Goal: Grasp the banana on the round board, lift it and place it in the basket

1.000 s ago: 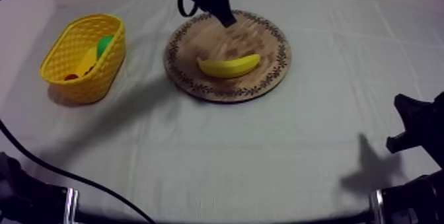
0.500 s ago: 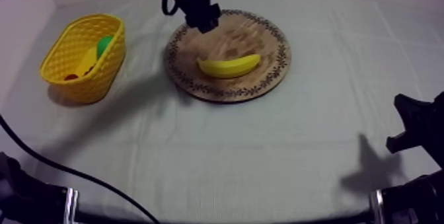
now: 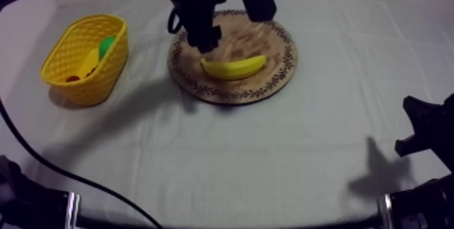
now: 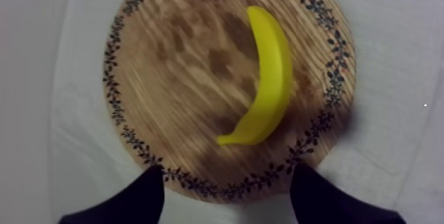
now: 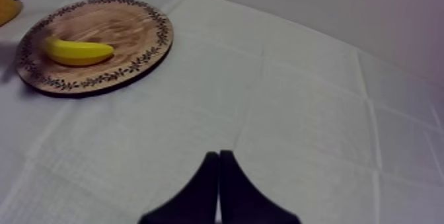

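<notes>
- Right now my left gripper [image 3: 236, 31] hangs over the far half of the wooden board [image 3: 284, 69]. Its two fingers [image 4: 142, 200] are spread wide with nothing between them, which I read as the approach for the pick.
- The banana [image 3: 233, 67] lies flat on the board, a little toward the board's near edge, and no part of the gripper touches it.
- In the left wrist view the banana runs lengthwise away from the gap between the fingers. I judge the spread is set to straddle its narrow width and not its length.
- The board sits toward the far edge of the table [image 3: 236, 164], about midway along it.
- The yellow basket [image 3: 101, 76] stands near the table's left edge, well apart from the board. It is open side up with some toy fruit already in it, among it a green piece [image 3: 107, 46].
- My right gripper [image 5: 219, 167] rests low by the table's near right corner, fingers pressed together on nothing. Parked there, it is clear of the left arm's path to the basket.
- Next, I think, the left gripper must centre over the banana's middle and come down before it closes.
</notes>
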Motion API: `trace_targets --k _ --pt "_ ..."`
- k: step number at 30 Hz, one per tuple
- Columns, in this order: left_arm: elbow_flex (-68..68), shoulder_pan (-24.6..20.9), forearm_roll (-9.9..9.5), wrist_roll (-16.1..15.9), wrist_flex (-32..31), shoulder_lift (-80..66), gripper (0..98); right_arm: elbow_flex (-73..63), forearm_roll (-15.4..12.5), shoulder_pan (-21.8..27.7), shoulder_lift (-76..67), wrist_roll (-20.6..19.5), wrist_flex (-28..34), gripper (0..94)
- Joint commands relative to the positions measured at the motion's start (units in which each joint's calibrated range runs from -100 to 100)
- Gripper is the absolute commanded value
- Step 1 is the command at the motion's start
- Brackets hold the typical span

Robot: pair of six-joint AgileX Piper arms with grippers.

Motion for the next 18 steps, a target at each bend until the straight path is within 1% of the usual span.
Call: trace_targets --k 1,6,18 --pt "0.12 0.08 -0.02 0.06 -0.11 1.21 71.4 -0.03 0.01 0.00 0.00 0.00 -0.03 0.3" --pt "-0.34 0.20 0.39 0.01 -0.84 4.81 70.7 -0.03 0.01 0.00 0.00 0.00 -0.03 0.3" --pt "-4.67 -0.04 1.81 -0.67 -4.86 13.91 68.4 -0.03 0.01 0.00 0.00 0.00 -0.03 0.3"
